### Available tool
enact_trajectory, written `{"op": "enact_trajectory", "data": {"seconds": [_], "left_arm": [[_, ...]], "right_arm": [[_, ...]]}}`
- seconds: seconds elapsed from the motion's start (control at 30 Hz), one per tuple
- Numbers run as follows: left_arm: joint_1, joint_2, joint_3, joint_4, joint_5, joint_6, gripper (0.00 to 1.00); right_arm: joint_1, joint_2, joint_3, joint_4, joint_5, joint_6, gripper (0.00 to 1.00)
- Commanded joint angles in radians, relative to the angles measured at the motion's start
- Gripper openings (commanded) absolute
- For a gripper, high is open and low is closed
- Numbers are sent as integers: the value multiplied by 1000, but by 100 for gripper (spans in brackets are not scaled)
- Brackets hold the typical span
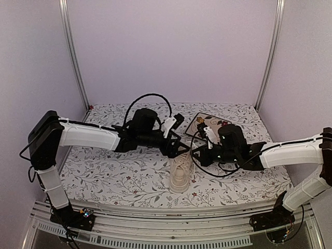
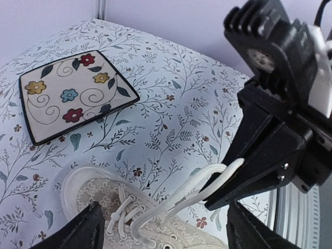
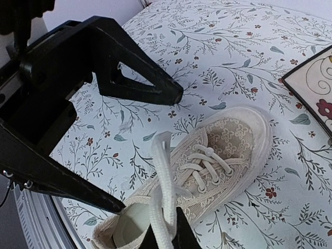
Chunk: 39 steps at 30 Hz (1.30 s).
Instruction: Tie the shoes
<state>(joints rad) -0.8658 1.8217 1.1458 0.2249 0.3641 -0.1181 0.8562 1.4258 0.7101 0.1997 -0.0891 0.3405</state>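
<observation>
Sneaker (image 1: 181, 176) beneath jaws | right jaws pinch lace (image 3: 161, 197) | left jaws spread

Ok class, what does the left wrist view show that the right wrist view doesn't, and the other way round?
Only the left wrist view shows the whole floral tile, and it shows the right pincer from outside, shut on a lace loop. Only the right wrist view shows the left pincer from outside, open, and the sneaker right down to its heel opening. Both share the sneaker's toe and laced front, the raised lace and the floral tablecloth.
</observation>
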Motion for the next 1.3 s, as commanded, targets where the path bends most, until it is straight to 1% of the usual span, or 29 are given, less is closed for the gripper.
{"op": "enact_trajectory", "data": {"seconds": [0.0,0.2,0.4,0.53,0.77,0.87,0.93,1.1,1.17,1.27], "left_arm": [[1,27,44,-58,68,129,77],[-3,61,87,-101,32,172,70],[-13,95,139,-138,15,207,54],[-17,107,157,-144,16,213,53],[-24,135,193,-147,102,199,51],[-24,134,198,-151,129,199,55],[-26,176,212,-170,136,205,57],[-30,184,234,-200,108,227,59],[-31,194,247,-205,97,233,58],[-36,207,269,-208,86,237,54]], "right_arm": [[-4,-33,-9,12,-5,13,6],[-5,-30,-10,12,-12,21,6],[-5,-33,-9,11,-9,31,6],[-5,-26,-1,-5,0,24,7],[-4,-16,11,-51,57,22,8],[-5,-25,9,-63,86,27,9],[-5,-28,11,-70,94,26,9],[-10,-24,27,-97,92,12,10],[-11,-22,31,-104,78,1,10],[-12,-18,36,-115,72,-10,10]]}}
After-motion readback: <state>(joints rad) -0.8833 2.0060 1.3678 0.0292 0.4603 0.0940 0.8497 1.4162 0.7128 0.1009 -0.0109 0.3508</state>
